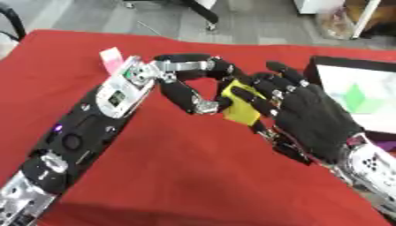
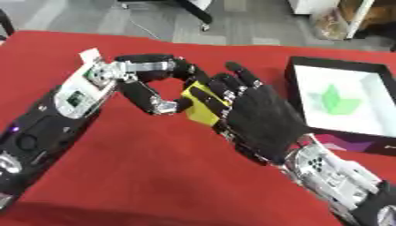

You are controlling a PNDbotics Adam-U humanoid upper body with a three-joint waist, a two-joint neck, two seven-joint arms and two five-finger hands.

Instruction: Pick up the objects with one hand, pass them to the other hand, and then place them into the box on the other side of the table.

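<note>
A small yellow object [image 1: 243,113] is held above the middle of the red table between both hands. My left hand [image 1: 182,89] comes in from the lower left, its fingers and thumb curled and pinching the object's left edge. My right hand [image 1: 315,118] comes in from the lower right and has its fingers wrapped across the object's right side, hiding much of it. The black box [image 2: 293,84] with a white inside stands at the right edge of the table, just right of my right hand. A green shape [image 2: 334,100] lies in it.
A small pink and white thing [image 1: 112,58] shows just behind my left wrist. The red cloth [image 1: 193,176] covers the table, and grey floor with chair legs lies beyond its far edge.
</note>
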